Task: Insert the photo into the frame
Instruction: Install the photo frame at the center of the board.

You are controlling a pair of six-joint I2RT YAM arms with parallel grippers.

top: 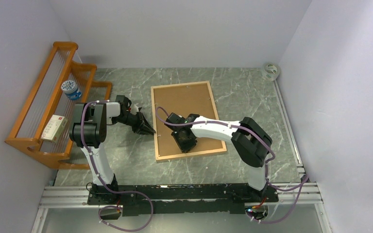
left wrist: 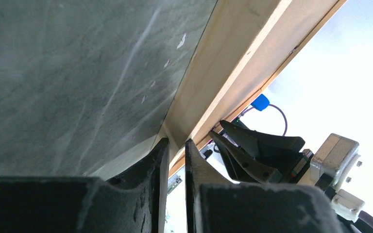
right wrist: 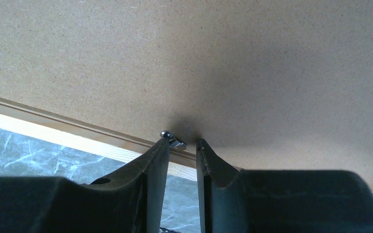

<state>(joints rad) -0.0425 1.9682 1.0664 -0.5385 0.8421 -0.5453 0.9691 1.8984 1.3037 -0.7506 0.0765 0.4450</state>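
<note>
The frame lies face down on the table, with the brown backing board set in it. The photo is hidden from view. My left gripper sits at the frame's left edge. In the left wrist view its jaws stand a narrow slit apart, with the edge of the light-wood rim between the tips. My right gripper rests on the backing board near the frame's front rim. Its jaws are nearly together, and the left tip touches a small metal clip.
An orange wooden rack stands at the left, holding a blue-lidded container and a small box. A tape roll lies at the back right corner. Walls close in the table on three sides.
</note>
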